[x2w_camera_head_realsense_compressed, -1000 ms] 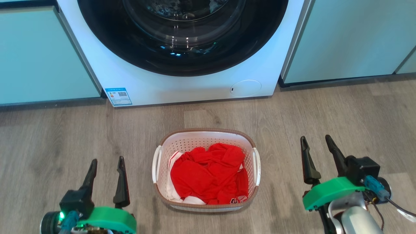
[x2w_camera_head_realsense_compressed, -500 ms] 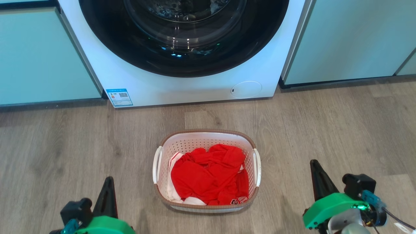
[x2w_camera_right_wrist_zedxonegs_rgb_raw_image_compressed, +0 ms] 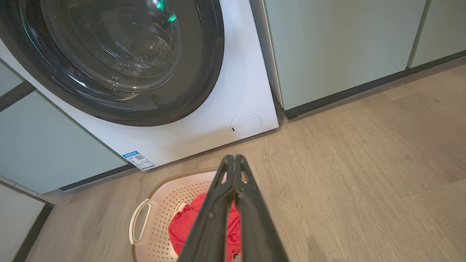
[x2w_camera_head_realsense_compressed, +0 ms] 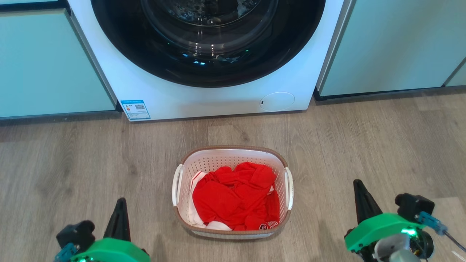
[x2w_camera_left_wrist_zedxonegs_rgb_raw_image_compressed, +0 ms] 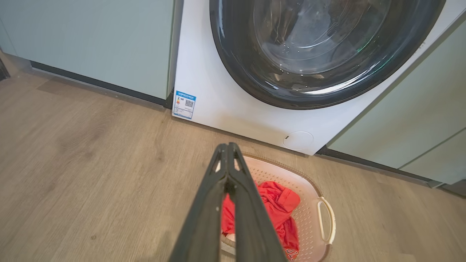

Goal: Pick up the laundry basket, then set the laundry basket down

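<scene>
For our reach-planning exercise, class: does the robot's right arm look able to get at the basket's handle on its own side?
Likely yes: only bare floor lies between the right hand and the near handle of the laundry basket. Its fingers are pressed together, so they must open first.

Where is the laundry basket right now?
In the head view, the laundry basket sits on the floor at lower centre, in front of the washing machine, between the left gripper and right gripper, touching neither.

The laundry basket point(x2w_camera_head_realsense_compressed: 225, 160) is white and perforated, with a brown woven-look rim. The clothes point(x2w_camera_head_realsense_compressed: 225, 196) in it are red with white. The washing machine point(x2w_camera_head_realsense_compressed: 218, 102) is white, its door point(x2w_camera_head_realsense_compressed: 113, 40) black. The cabinets point(x2w_camera_head_realsense_compressed: 47, 62) are pale teal, the floor point(x2w_camera_head_realsense_compressed: 72, 163) grey wood-grain.
</scene>
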`<state>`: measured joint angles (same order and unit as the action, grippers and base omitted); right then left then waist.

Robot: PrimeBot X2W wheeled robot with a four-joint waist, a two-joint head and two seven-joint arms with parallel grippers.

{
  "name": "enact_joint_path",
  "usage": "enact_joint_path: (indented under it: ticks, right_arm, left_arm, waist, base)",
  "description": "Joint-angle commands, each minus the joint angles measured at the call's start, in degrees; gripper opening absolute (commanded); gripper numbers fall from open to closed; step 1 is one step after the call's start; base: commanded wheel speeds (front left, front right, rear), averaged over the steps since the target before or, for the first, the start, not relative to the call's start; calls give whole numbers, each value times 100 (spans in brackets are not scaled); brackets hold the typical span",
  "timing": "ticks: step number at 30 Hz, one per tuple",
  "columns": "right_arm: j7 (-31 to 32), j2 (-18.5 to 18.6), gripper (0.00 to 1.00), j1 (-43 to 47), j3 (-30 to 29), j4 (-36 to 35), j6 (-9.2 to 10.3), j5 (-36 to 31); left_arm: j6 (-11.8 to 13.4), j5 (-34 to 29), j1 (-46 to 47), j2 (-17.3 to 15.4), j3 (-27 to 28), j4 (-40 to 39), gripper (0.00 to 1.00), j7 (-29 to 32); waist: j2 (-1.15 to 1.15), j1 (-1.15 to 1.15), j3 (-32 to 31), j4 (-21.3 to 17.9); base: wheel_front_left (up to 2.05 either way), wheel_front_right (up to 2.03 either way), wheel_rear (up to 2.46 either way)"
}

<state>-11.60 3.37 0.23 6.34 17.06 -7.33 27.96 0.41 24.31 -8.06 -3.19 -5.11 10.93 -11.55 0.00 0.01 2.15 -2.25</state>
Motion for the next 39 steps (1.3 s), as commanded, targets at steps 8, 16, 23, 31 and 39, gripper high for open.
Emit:
enact_joint_path:
  ticks: [8,16,23,31,39]
  right_arm:
    - [145,80,0,-293,-104,-215,-4,695]
    - [260,92,0,-320,-172,-225,-5,1208]
    - [363,101,0,-343,-234,-233,-6,1654]
    - [484,108,0,-371,-310,-243,-7,2162]
    - [593,112,0,-395,-379,-250,-8,2603]
  left_arm:
    - [-109,717,377,-78,134,-98,0,147]
    - [-167,1256,461,-91,191,-71,0,262]
    - [-218,1727,536,-100,244,-44,0,366]
    - [-275,2262,623,-107,308,-10,0,488]
    - [-326,2728,699,-112,367,20,0,597]
  waist:
    - [0,0,-18,21]
    - [0,0,-33,38]
    - [0,0,-46,53]
    - [0,0,-61,71]
    - [0,0,-75,86]
  base:
    - [0,0,0]
    - [0,0,0]
    - [0,0,0]
    - [0,0,0]
    - [0,0,0]
